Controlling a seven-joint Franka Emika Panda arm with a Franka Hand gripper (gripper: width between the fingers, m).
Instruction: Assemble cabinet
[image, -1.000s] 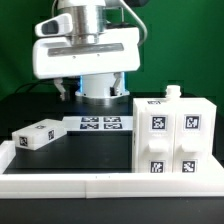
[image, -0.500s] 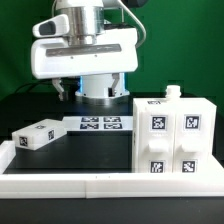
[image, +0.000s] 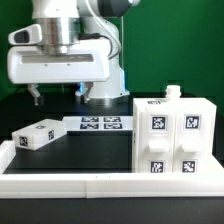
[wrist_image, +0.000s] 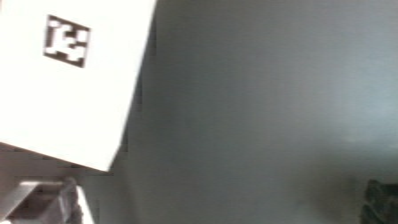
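Gripper (image: 60, 97): it hung above the table on the exterior view's left, under the arm's wide white hand. The jaws were spread wide, released, with nothing between them.
Fingertips (image: 38, 98): two short dark tips showed below the hand, well apart from each other and clear of every part on the table.
Gripper in the wrist view (wrist_image: 210, 198): one grey finger (wrist_image: 45, 200) sat at one edge and a dark finger at the opposite edge, with a bare, blurred grey surface between them.
White panel (wrist_image: 63, 80): in the wrist view it was a flat white face with one black-and-white marker, lying off to one side of the open jaws. I could not tell which part it was.
Loose block (image: 38, 133): a small white block with markers lay tilted on the table at the exterior view's left, below the gripper and apart from it.
Marker board (image: 100, 123): it lay flat between the loose block and the cabinet.
Cabinet (image: 175, 135): the white box-like body stood upright at the exterior view's right. It had four markers on its front and a small white knob on top, and was well apart from the gripper.
Border rail (image: 100, 185): long, low and white, it ran along the near edge, just in front of the cabinet.
Table (image: 95, 150): the surface was dark.
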